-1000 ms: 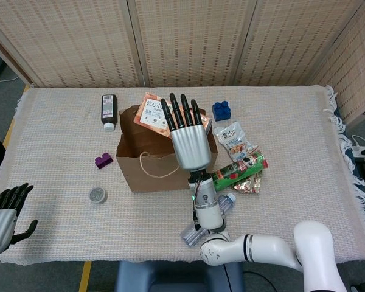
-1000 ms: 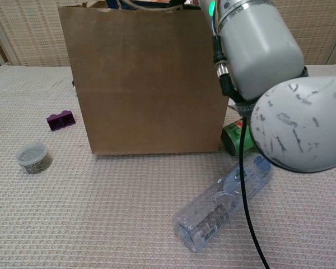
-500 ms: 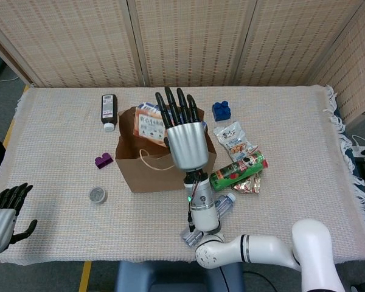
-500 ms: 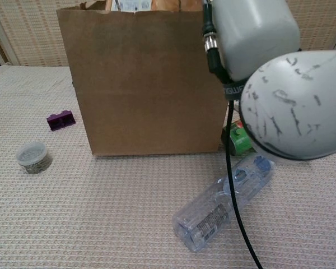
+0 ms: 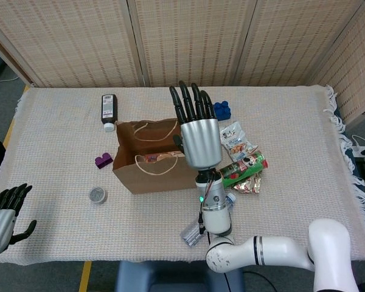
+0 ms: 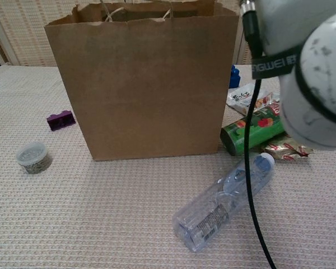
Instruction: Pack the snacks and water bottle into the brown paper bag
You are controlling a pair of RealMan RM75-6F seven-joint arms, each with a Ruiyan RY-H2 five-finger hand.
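So the brown paper bag (image 5: 147, 159) stands upright and open in the middle of the table (image 5: 61, 128), and from the head view you can see one orange snack packet (image 5: 160, 159) lying down inside it, just behind the front rope handle. That's the only thing I can make out in there.

The right hand (image 5: 199, 135) is held up just right of the bag, palm side away from the head camera, fingers (image 5: 188, 103) straight and spread, nothing in it. The left hand (image 5: 3, 214) sits well off to the bag's left, at the near table edge, fingers loosely apart and also empty.

Everything else is outside the bag:
- water bottle (image 6: 225, 202) lying on its side in front of the bag and to its right, cap pointing toward the snacks
- green chip can (image 6: 252, 132) lying just right of the bag's bottom corner
- a small foil packet (image 6: 284, 150) touching the can's near side
- a clear nut pouch (image 5: 235, 140) behind the can
- blue block (image 5: 222, 109) behind the bag's right corner
- purple block (image 6: 61, 119) and a little round tub (image 6: 33, 157) to the bag's left
- dark bottle (image 5: 109, 110) lying behind the bag's left corner
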